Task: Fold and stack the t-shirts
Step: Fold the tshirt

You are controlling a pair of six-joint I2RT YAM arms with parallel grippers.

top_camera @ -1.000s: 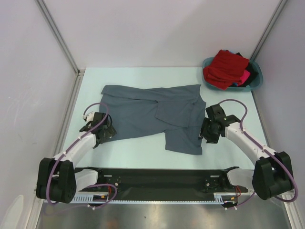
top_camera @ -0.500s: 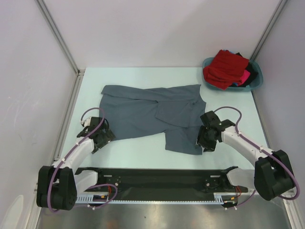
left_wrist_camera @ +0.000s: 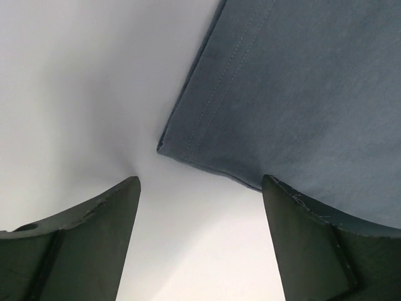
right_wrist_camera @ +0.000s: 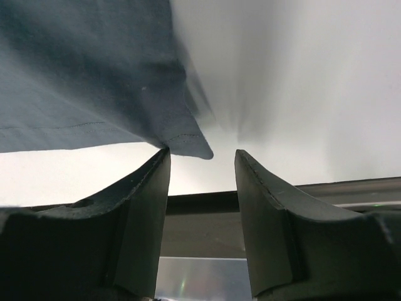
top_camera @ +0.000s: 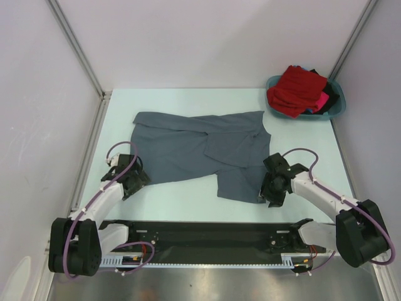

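A large slate-grey t-shirt (top_camera: 194, 147) lies spread and partly folded on the pale table. My left gripper (top_camera: 139, 180) is open and low at the shirt's near-left corner; that hemmed corner (left_wrist_camera: 188, 147) lies just ahead of the open fingers, untouched. My right gripper (top_camera: 268, 193) is open at the shirt's near-right corner; the pointed corner (right_wrist_camera: 188, 145) hangs just above the gap, against the left finger's tip. Red (top_camera: 296, 89), pink (top_camera: 322, 100) and dark (top_camera: 334, 96) shirts are piled in the basin at the far right.
A teal plastic basin (top_camera: 336, 111) stands in the far right corner. Grey side walls with metal posts (top_camera: 78, 50) close in the table. A black rail (top_camera: 207, 235) runs along the near edge between the arm bases.
My right gripper has moved down and towards the near edge to the shirt's near-right corner. My left gripper has barely moved at the near-left corner.
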